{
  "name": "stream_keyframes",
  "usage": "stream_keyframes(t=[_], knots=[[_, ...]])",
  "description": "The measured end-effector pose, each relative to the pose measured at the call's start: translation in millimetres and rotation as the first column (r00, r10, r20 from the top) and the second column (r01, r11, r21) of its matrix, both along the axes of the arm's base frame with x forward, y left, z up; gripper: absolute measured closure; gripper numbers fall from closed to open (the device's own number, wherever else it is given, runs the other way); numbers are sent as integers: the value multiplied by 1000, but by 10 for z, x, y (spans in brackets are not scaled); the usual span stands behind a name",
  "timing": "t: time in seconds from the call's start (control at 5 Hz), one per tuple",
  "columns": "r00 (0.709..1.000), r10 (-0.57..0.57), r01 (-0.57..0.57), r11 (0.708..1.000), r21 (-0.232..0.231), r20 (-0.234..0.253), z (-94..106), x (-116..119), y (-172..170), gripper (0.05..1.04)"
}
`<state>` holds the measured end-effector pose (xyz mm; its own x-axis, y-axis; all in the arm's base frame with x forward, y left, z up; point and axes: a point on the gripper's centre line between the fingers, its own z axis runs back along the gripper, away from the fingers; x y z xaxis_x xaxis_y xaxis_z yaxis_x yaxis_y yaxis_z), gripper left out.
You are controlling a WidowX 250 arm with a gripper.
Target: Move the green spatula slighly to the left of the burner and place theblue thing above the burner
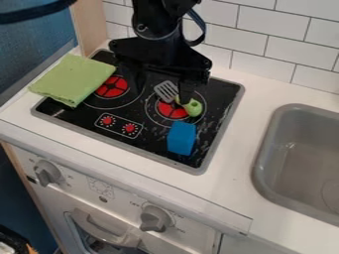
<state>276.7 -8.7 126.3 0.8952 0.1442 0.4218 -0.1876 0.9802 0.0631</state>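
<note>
The gripper (161,94) hangs over the back of the black stovetop, open, with its fingers wide apart. Its right finger is at the green spatula (193,107) and hides part of it; whether they touch I cannot tell. The spatula's grey slotted head points up and left, and its green end lies at the right side of the right burner (169,111). In front of that burner, toward the stovetop's front right, is a blue block (181,138).
A folded green cloth (73,79) covers the stovetop's left edge beside the left red burner (112,87). Two red knobs are printed at the front of the stovetop. A grey sink (263,168) is at the right, and a white tiled wall (271,25) stands behind.
</note>
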Motion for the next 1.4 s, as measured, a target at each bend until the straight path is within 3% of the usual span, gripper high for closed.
stream_keyframes(t=[0.2,0.4,0.6,1.0,1.2,1.4], knots=[[999,12,-12,1000,3,-29,-71,-19,8,87],[981,180,-176,983,52,-79,-140,-14,121,87],[948,293,-287,956,66,-123,-179,121,124,87],[871,458,-480,871,-110,-176,-350,526,171,88],[835,509,-543,824,-163,-209,-483,621,199,87],[829,530,-559,798,-225,-178,-494,716,170,88]])
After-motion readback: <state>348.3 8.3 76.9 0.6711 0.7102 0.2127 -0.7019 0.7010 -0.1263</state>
